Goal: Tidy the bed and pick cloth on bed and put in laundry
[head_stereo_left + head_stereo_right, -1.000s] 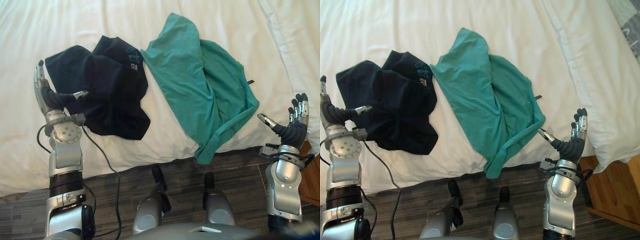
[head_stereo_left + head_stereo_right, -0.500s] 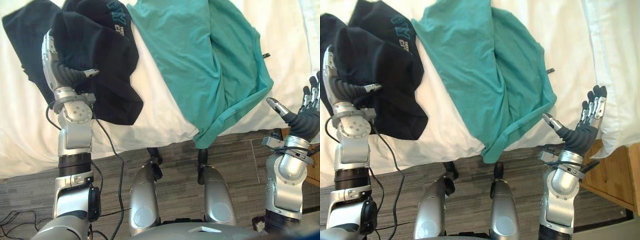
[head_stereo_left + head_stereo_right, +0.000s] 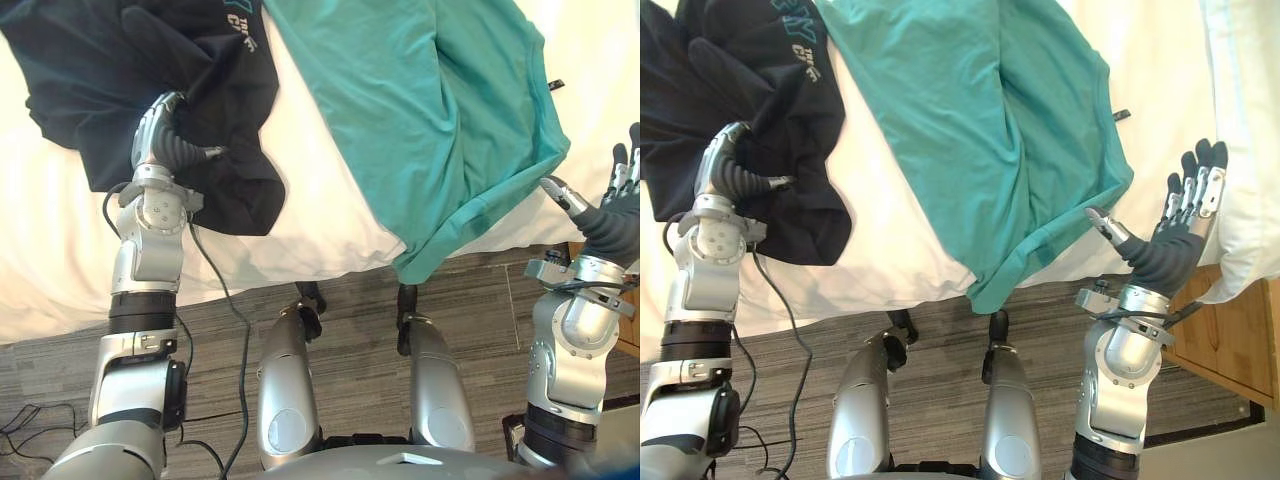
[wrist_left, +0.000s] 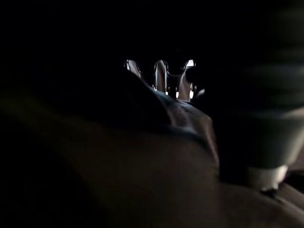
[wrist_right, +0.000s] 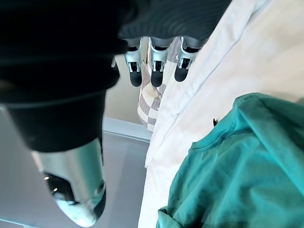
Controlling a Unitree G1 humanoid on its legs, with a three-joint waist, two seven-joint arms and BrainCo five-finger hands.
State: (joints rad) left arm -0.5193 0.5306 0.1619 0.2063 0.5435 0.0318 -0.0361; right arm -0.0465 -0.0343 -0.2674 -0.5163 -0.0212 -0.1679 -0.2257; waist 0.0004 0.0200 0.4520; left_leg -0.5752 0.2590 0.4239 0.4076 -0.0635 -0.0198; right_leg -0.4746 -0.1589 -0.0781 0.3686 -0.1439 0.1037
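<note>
Left hand (image 3: 163, 140): rested on the near part of the navy garment, close to the bed's front edge, probably placed there to gather it. Dark cloth hid its grip in both the eye view and its own wrist view, so whether it had closed on anything could not be told.
Navy garment (image 3: 120, 60): soft, dark knit, crumpled in thick folds with pale lettering on top. It lay by the front-left part of the bed, its lower hem near the edge.
Bed (image 3: 320, 215): smooth white sheet, slightly creased, with a bare strip showing between the two garments.
Teal T-shirt (image 3: 440, 110): thin jersey, folded loosely lengthwise. It lay right of the navy garment with one corner drooping over the front edge, which looked easy to pinch.
Right hand (image 3: 1167, 252): spread wide and holding nothing, raised just past the bed's front-right edge beside the shirt's drooping hem, likely waiting its turn.
Pillow (image 3: 1250, 140): plump and white, at the bed's right side.
Nightstand (image 3: 1230, 345): warm brown wood, flat-topped, just below the pillow.
</note>
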